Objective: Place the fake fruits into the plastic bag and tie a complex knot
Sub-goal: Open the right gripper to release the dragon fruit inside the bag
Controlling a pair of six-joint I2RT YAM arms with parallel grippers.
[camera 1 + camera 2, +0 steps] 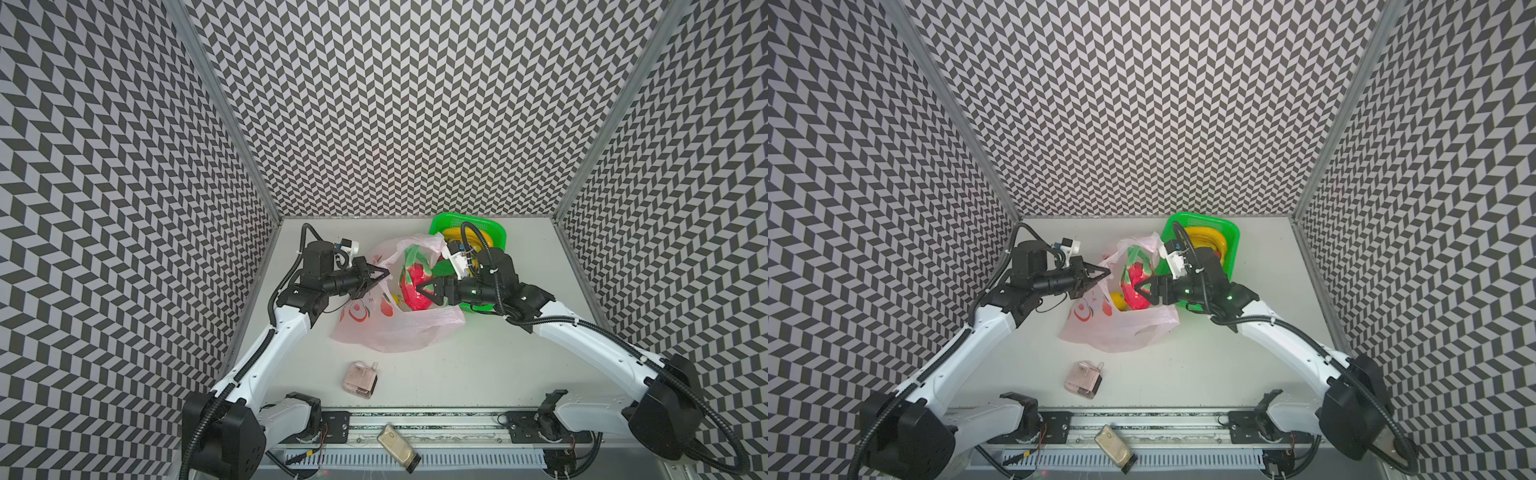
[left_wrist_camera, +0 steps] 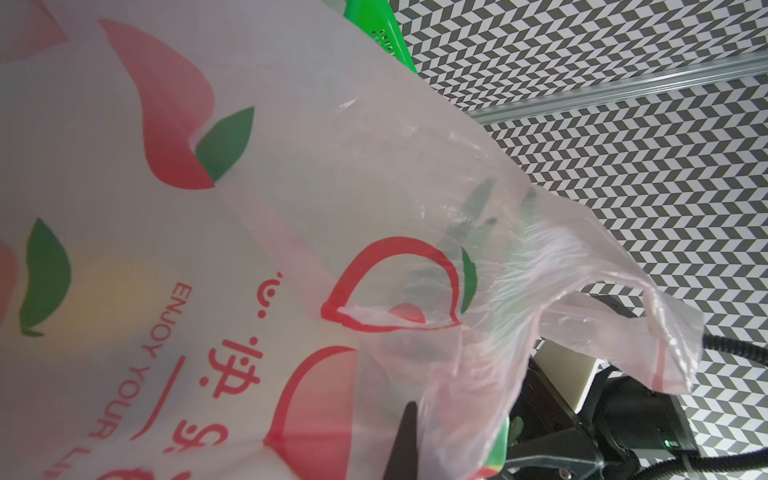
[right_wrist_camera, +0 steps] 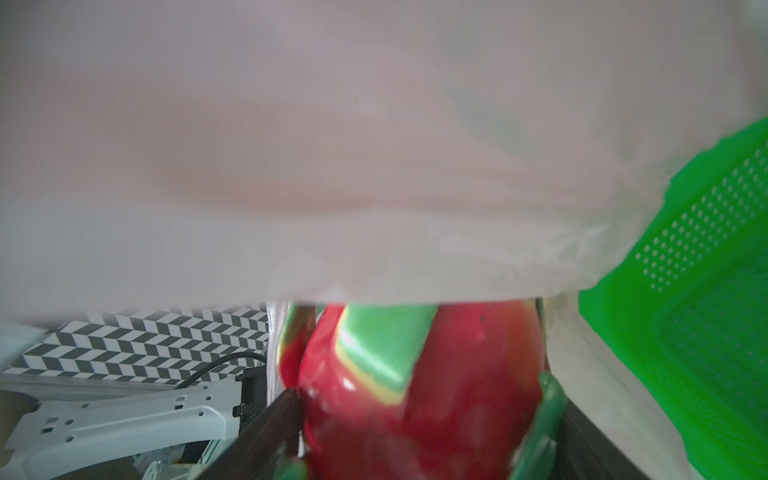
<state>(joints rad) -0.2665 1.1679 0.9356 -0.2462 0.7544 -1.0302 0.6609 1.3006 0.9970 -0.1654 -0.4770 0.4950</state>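
Note:
The pale pink plastic bag (image 1: 399,328) (image 1: 1121,328) lies at mid-table with its mouth lifted. My left gripper (image 1: 384,274) (image 1: 1106,272) is shut on the bag's left rim film, which drapes over its tip (image 2: 415,415) in the left wrist view. The pink dragon fruit (image 1: 411,282) (image 1: 1133,282) (image 3: 457,395) sits in the bag's mouth, and my right gripper (image 1: 422,289) (image 1: 1140,289) (image 3: 428,415) is shut on it from the right. A yellow fruit (image 1: 397,299) (image 1: 1118,300) shows inside the bag. Yellow bananas (image 1: 484,241) (image 1: 1208,237) lie in the basket. No knot is visible.
A green basket (image 1: 494,226) (image 1: 1229,226) (image 3: 706,291) stands at the back right, touching the bag, partly under my right wrist. A small pinkish clear box (image 1: 359,379) (image 1: 1082,379) sits near the front edge. Patterned walls close in three sides.

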